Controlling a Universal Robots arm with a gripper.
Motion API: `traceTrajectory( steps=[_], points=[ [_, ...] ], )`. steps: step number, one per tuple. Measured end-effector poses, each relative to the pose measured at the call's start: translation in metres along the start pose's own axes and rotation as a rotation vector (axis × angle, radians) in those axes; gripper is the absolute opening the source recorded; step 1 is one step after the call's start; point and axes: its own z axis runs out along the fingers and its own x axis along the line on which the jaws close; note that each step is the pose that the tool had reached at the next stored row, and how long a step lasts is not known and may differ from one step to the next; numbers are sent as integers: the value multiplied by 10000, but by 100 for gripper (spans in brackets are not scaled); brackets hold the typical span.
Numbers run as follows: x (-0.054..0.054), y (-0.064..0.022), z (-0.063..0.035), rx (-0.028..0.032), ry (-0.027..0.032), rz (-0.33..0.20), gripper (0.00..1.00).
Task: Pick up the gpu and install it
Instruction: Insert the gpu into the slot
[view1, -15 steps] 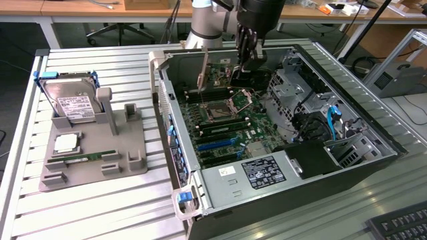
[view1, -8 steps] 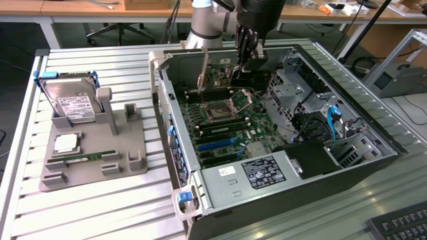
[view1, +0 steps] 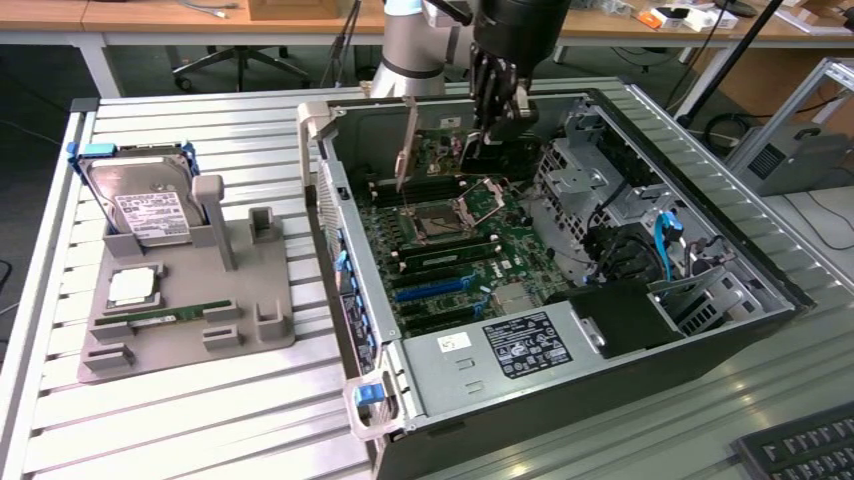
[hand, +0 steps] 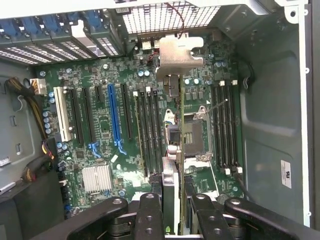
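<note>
My gripper (view1: 491, 132) reaches down into the open computer case (view1: 360, 395), shut on the gpu (view1: 441, 150). The card stands on edge above the motherboard (view1: 447, 260), its silver end bracket (view1: 407, 140) pointing at the case's rear wall. In the wrist view the gripper (hand: 175, 220) clamps the thin card (hand: 172, 185) edge-on, and the bracket (hand: 175, 52) shows at its far end near the vent grid. The card hangs over the CPU socket (hand: 192, 135) and memory slots. The blue expansion slot (hand: 114, 117) lies off to one side and holds no card.
On the exterior view's left a grey fixture (view1: 187, 330) holds a hard drive with blue handles (view1: 147, 205), a CPU (view1: 134, 287) and a RAM stick (view1: 167, 315). Drive cages (view1: 587, 170) and the power supply (view1: 627, 315) crowd the case's right side. A keyboard (view1: 801, 450) lies at the lower right.
</note>
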Motion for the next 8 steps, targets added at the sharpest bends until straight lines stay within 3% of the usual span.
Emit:
traceTrajectory(
  steps=[8],
  points=[
    [0, 0, 0, -10, -10, -373, 27]
  ],
)
